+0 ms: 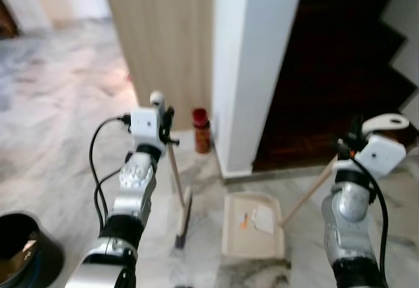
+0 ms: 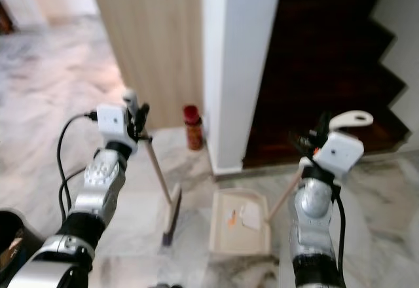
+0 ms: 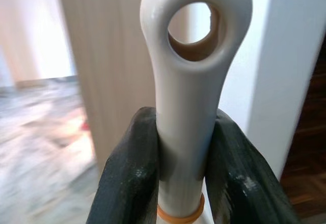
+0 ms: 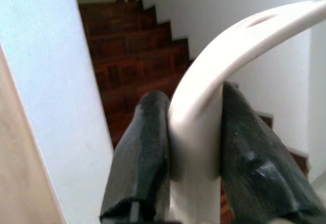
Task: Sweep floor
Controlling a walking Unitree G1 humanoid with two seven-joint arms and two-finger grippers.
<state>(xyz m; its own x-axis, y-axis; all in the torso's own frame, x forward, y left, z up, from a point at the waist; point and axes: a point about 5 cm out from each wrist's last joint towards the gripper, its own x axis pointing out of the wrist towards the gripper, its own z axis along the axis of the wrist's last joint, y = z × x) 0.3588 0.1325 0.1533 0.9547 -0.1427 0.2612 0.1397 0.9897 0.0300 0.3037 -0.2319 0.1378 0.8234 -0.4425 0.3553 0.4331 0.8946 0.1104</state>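
1. While the left gripper has its jaws pinching the broom by its white handle top, the brush head rests on the floor at lower centre.
2. Right gripper has its jaws clamped on the dustpan handle; the pan sits just right of the brush, holding scraps.
3. Collecting seems in hand.
4. Next likely calls for taking the scraps to the black bin on the left, keeping the pan flat.

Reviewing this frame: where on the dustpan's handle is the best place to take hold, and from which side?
The top end of the dustpan handle, the pale curved grip, is where the right gripper is shut on it now. Holding there, above the slanting stick and coming from the robot's side, lets the dustpan lie flat on the floor. The broom is gripped the same way.
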